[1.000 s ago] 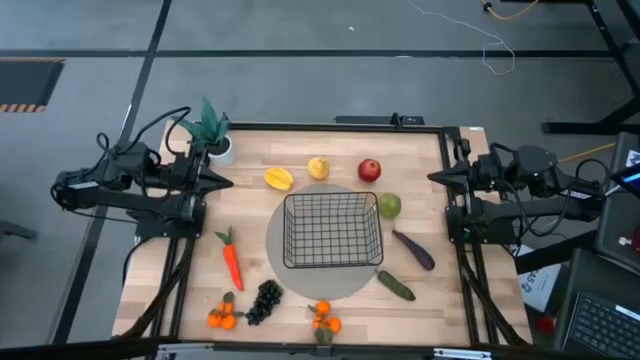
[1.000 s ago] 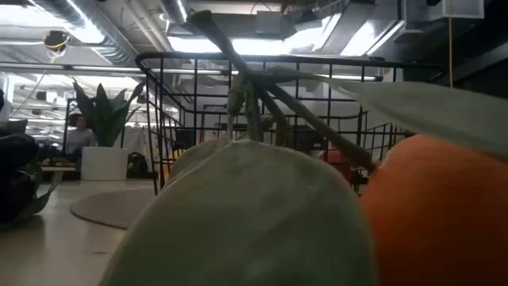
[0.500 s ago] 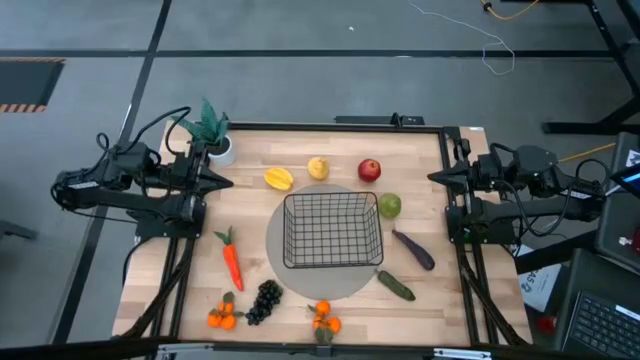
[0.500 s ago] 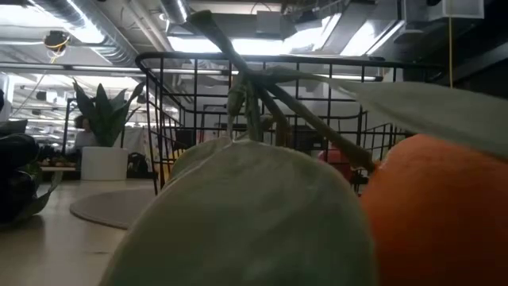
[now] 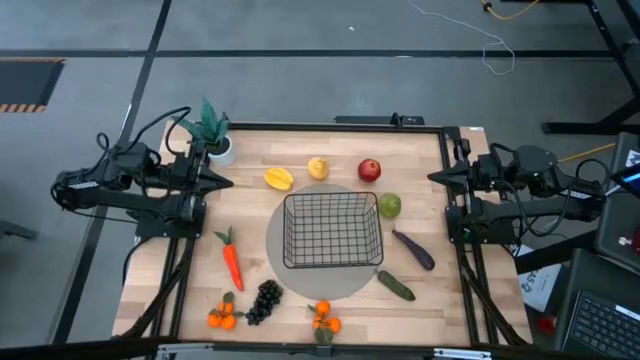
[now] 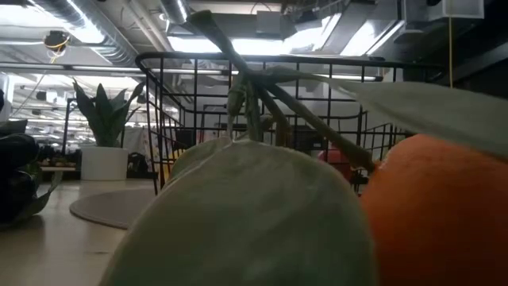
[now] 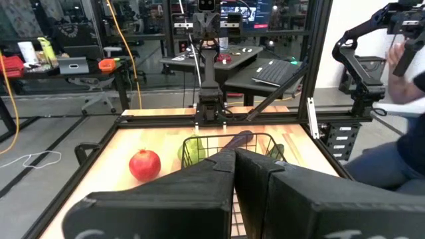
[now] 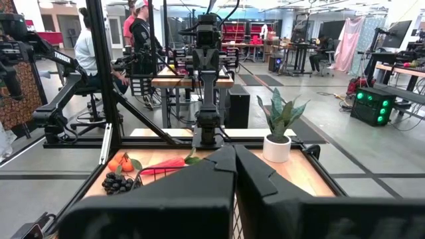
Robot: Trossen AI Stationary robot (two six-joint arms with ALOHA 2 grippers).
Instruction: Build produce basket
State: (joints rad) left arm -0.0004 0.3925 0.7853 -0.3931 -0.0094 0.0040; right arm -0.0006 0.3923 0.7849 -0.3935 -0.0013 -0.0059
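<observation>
With the left tool point(image 5: 222, 182) clenched at the surface's point(image 5: 420, 150) left edge, the empty wire basket point(image 5: 332, 230) sits mid-surface on a round grey mat point(image 5: 276, 245), ringed by produce, and the right tool point(image 5: 437, 177) is clenched at the right edge.

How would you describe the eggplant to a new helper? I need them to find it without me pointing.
Start at the black wire basket on the round grey mat mid-table. On the right arm's side of it, below the green fruit, lies the eggplant, slanted. It is the only purple piece; the cucumber next to it is green.
</observation>
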